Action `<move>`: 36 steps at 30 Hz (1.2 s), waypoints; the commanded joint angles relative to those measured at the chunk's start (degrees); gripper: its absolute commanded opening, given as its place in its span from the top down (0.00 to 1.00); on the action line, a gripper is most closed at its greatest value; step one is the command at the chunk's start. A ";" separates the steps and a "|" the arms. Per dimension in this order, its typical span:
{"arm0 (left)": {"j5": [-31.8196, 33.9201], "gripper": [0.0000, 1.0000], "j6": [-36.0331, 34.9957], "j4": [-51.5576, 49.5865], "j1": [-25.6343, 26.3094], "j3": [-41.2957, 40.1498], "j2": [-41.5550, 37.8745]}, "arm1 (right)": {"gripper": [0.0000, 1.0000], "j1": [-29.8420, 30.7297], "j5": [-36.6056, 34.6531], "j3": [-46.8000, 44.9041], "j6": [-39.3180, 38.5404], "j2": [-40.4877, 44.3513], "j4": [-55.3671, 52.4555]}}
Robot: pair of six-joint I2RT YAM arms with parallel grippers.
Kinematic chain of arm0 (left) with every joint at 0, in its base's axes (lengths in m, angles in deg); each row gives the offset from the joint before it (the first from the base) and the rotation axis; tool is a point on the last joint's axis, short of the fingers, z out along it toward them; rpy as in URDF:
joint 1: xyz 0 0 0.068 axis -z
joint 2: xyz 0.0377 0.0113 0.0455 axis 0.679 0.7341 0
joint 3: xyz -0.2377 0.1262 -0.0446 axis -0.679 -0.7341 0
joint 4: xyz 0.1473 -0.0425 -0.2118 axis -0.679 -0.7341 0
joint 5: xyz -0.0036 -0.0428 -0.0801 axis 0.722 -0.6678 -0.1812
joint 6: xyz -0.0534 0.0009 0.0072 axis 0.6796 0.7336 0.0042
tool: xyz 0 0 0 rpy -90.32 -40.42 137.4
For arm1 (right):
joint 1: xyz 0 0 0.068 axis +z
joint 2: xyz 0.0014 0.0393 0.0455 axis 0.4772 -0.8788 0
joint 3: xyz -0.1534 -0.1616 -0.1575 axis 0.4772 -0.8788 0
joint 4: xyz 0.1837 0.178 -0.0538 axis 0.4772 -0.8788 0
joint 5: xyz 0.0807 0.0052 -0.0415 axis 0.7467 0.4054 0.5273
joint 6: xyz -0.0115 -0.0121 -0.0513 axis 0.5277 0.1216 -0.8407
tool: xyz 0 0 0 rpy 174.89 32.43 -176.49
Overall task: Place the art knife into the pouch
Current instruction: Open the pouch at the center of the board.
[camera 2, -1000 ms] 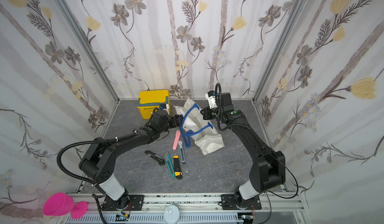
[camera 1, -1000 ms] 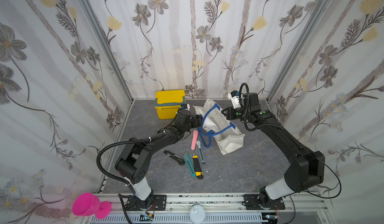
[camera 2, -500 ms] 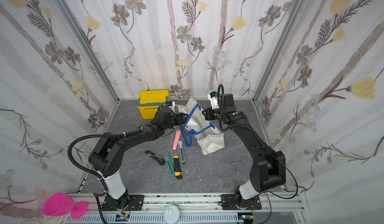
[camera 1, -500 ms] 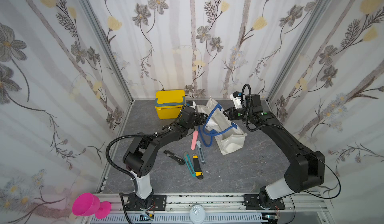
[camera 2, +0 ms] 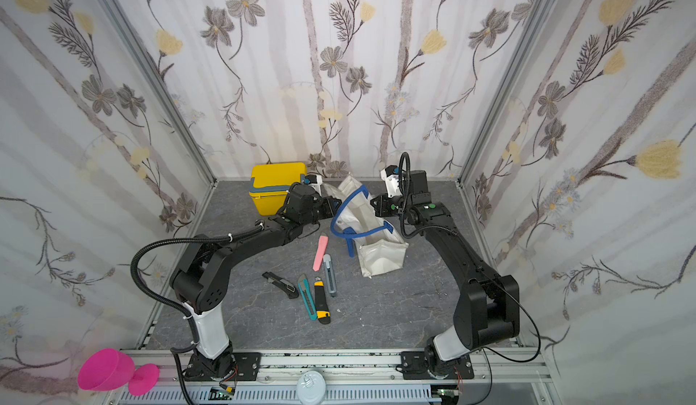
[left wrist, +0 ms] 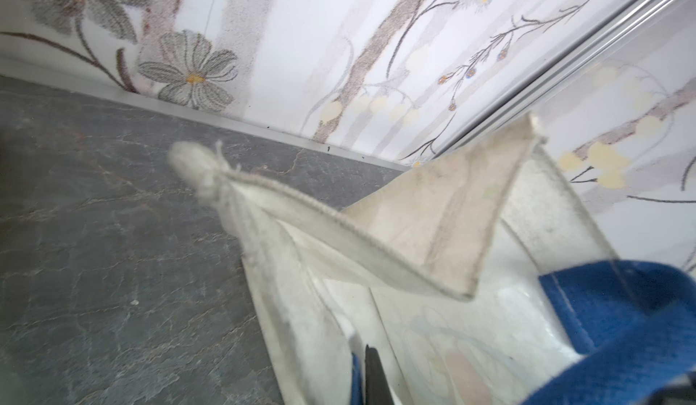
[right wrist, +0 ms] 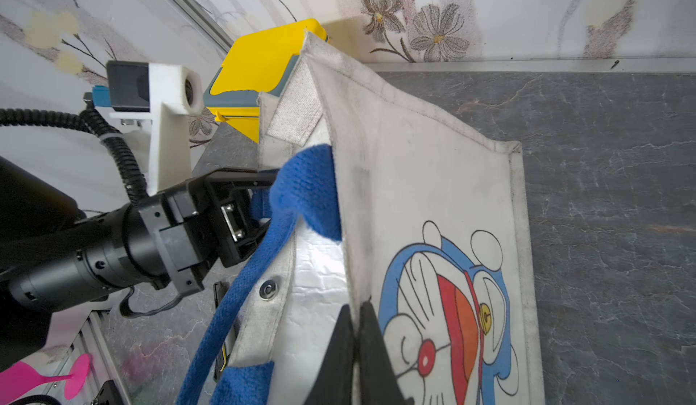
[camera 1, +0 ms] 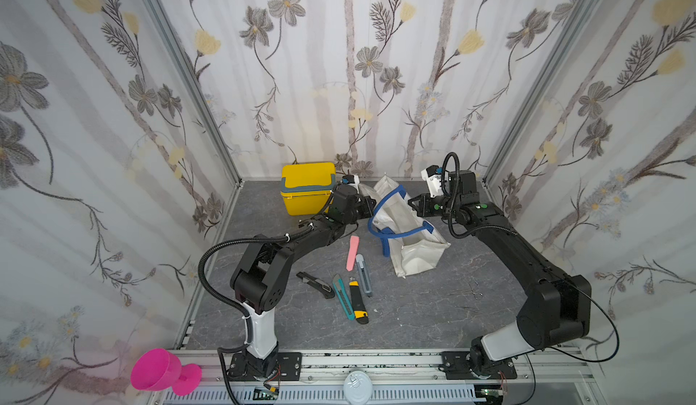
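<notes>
A yellow plastic box (camera 1: 307, 192) stands at the back of the grey, stone-veined tabletop (camera 1: 414, 320), close to the rear wall, with a grey handle (camera 1: 301, 188) lying across its top. The right wrist view shows a corner of the same box (right wrist: 260, 57). The walls (camera 1: 339, 64) carry pale wallpaper with grey and yellow flowers. On the right side of the tabletop lies a thin metal tool (camera 1: 467, 293), possibly forceps; it is too fine to tell. A bright pink goblet (camera 1: 162, 373) lies tipped on its side at the front left corner, outside the aluminium rail (camera 1: 376, 361), and a white round disc (camera 1: 357, 386) sits at the front middle.
</notes>
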 commanded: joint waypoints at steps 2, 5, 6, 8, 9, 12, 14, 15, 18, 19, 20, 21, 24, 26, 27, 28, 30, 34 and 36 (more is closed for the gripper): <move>-2.34 1.00 -4.73 -7.82 -0.25 9.68 1.53 | 0.40 0.02 -3.47 0.10 -1.36 2.19 0.48; -2.39 1.00 -7.82 -16.25 -0.21 17.78 2.94 | 0.19 -0.09 -6.58 0.39 -1.83 4.22 0.10; -2.21 1.00 -8.29 -18.23 -0.21 19.65 3.44 | 0.18 -0.11 -7.29 0.65 -2.05 4.72 -0.31; -1.65 1.00 -9.30 -22.77 -0.38 23.95 4.56 | 0.17 -0.11 -8.87 1.20 -2.40 6.09 -1.36; -1.30 1.00 -9.72 -24.62 -0.39 25.59 5.05 | 0.16 -0.11 -9.35 1.16 -2.42 6.83 -1.36; -0.77 1.00 -9.89 -28.99 -0.48 30.07 6.67 | 0.16 -0.06 -9.41 0.68 -2.42 9.49 -1.32; -1.15 1.00 -9.57 -30.99 -0.33 32.94 8.08 | 0.16 -0.04 -7.74 0.01 -1.57 11.22 -0.82; -0.96 1.00 -9.66 -31.96 -0.13 34.25 8.72 | 0.16 0.04 -6.64 -0.47 -0.87 11.96 -0.18; 1.03 1.00 -11.14 -35.47 1.63 38.34 10.24 | 0.20 0.56 -0.47 -3.58 2.96 14.32 4.24; 1.00 1.00 -11.15 -35.50 2.05 38.68 10.38 | 0.20 1.24 1.84 -4.78 4.30 14.82 5.99; 0.67 1.00 -10.87 -35.22 2.36 38.70 10.33 | 0.20 2.15 3.55 -5.48 4.91 15.02 7.02; 0.46 1.00 -10.61 -35.03 2.43 38.70 10.32 | 0.20 3.12 4.01 -5.61 4.96 14.79 6.99; 0.69 1.00 -10.27 -34.67 2.69 39.08 10.12 | 0.20 6.17 2.26 -5.13 2.38 14.11 5.31; 0.48 1.00 -10.08 -34.58 2.69 39.46 9.97 | 0.20 7.44 0.22 -4.33 0.17 13.26 3.50; 0.09 1.00 -9.97 -34.48 2.69 39.62 9.87 | 0.21 8.03 -1.09 -3.70 -1.02 12.65 2.25; -0.54 1.00 -9.92 -34.19 2.73 39.69 9.69 | 0.21 8.83 -3.75 -2.75 -2.69 11.80 0.64; -1.21 1.00 -9.70 -34.05 2.93 40.00 9.51 | 0.22 11.23 -10.82 -0.52 -6.46 9.78 -3.17; -1.12 1.00 -10.05 -35.22 3.33 40.63 9.53 | 0.23 13.52 -14.83 1.83 -10.27 6.79 -6.28; -0.98 1.00 -10.14 -35.61 3.36 40.63 9.55 | 0.23 14.53 -14.08 1.67 -10.60 6.67 -5.82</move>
